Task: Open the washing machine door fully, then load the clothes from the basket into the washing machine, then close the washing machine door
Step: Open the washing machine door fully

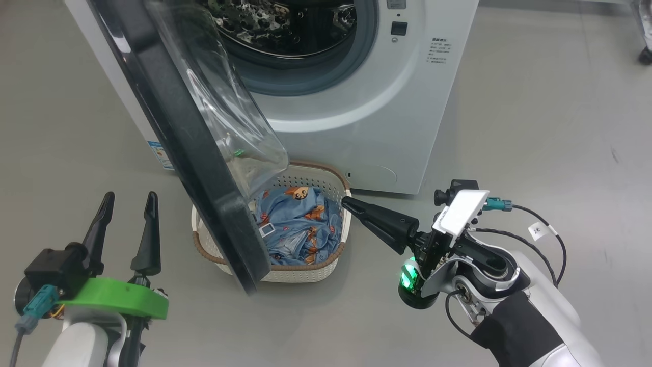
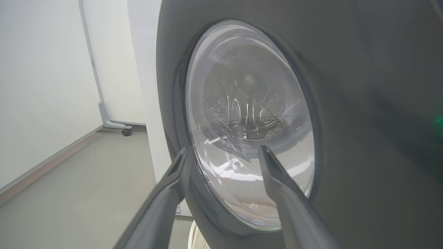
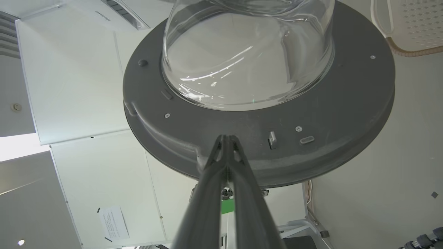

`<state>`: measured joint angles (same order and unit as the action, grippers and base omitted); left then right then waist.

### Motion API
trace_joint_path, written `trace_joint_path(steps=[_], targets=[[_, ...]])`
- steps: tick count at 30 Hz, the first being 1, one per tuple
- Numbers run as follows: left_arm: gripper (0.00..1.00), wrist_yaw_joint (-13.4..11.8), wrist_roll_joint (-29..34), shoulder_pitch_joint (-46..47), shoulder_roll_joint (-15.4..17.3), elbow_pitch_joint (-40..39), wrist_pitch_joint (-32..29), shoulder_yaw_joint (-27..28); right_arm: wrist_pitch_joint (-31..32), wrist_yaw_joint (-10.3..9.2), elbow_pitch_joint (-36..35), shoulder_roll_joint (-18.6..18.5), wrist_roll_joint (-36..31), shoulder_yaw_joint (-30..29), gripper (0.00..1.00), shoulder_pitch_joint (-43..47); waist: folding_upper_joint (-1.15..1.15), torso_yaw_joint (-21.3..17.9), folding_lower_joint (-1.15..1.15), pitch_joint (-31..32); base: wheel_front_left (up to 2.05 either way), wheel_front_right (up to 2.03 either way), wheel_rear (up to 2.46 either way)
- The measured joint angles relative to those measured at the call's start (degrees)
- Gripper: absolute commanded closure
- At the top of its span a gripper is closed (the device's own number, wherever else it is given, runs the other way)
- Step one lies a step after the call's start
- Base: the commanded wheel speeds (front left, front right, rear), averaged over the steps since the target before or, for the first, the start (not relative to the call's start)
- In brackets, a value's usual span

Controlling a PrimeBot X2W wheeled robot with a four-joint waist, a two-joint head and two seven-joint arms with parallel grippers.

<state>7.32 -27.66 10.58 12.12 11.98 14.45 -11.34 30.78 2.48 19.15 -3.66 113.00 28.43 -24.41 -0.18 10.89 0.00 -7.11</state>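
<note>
The washing machine (image 1: 356,102) stands at the top with its steel drum (image 1: 285,25) exposed. Its door (image 1: 204,153) hangs partly open, black rim edge-on toward me, glass bowl (image 1: 229,112) bulging right over the basket (image 1: 305,270). Light blue printed clothes (image 1: 300,224) lie in the basket on the floor before the machine. My left gripper (image 1: 130,201) is open at the lower left, left of the door, with the door's outer face (image 2: 363,103) in front of it. My right gripper (image 1: 349,203) is shut on nothing, tips beside the basket's right rim, pointing at the door's inner rim (image 3: 328,131).
Grey floor (image 1: 535,127) spreads to the right and left of the machine. A blue label sticker (image 1: 160,155) sits on the washer's lower left corner. A wheeled white panel (image 2: 114,103) stands at the wall. A caster (image 1: 646,55) shows at the far right.
</note>
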Motion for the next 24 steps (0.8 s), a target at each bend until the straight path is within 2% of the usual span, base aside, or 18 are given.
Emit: trace_joint_path(steps=[2,3,4,5,9,14,19,24], targets=[[0.00,0.00,0.00,-0.42,0.03,-0.02,0.00,0.31,-0.42,0.12,-0.03,0.00,0.32,-0.03,1.00,0.62,0.00,-0.75,0.00,0.19,0.00,0.00,0.00],[0.00,0.00,0.00,-0.63,0.07,-0.08,0.00,0.48,-0.67,0.46,-0.05,0.03,0.34,-0.04,0.77,0.88,0.00,-1.15,0.00,0.27,0.00,0.00,0.00],[0.00,0.00,0.00,-0.77,0.08,-0.07,0.00,0.62,-1.08,0.51,-0.07,0.07,0.33,-0.09,0.35,1.09,0.00,-1.53,0.00,0.35,0.00,0.00,0.00],[0.00,0.00,0.01,-0.87,0.10,-0.10,0.00,0.75,-1.67,0.65,-0.01,0.09,0.13,-0.22,0.00,1.25,0.00,-1.91,0.00,0.43,0.00,0.00,0.00],[0.00,0.00,0.16,-0.90,0.09,-0.18,0.00,0.74,-5.35,2.12,0.22,0.10,-2.22,-2.47,0.00,1.38,0.00,-3.28,0.00,0.88,0.00,0.00,0.00],[0.00,0.00,0.52,-1.11,0.02,-0.18,0.00,0.41,-13.07,3.48,0.54,-0.74,-7.79,-6.37,0.00,1.30,0.00,-4.36,0.00,1.92,0.00,0.00,0.00],[0.00,0.00,0.57,-1.29,-0.07,-0.26,0.00,0.00,-21.95,3.79,1.18,-2.11,-12.99,-10.59,0.00,0.85,0.00,-4.94,0.00,2.82,0.00,0.00,0.00],[0.00,0.00,0.58,-1.38,-0.07,-0.49,0.00,0.03,-28.21,3.98,1.02,-2.27,-18.49,-10.98,0.00,-0.22,0.00,-5.00,0.00,3.03,0.00,0.00,0.00]])
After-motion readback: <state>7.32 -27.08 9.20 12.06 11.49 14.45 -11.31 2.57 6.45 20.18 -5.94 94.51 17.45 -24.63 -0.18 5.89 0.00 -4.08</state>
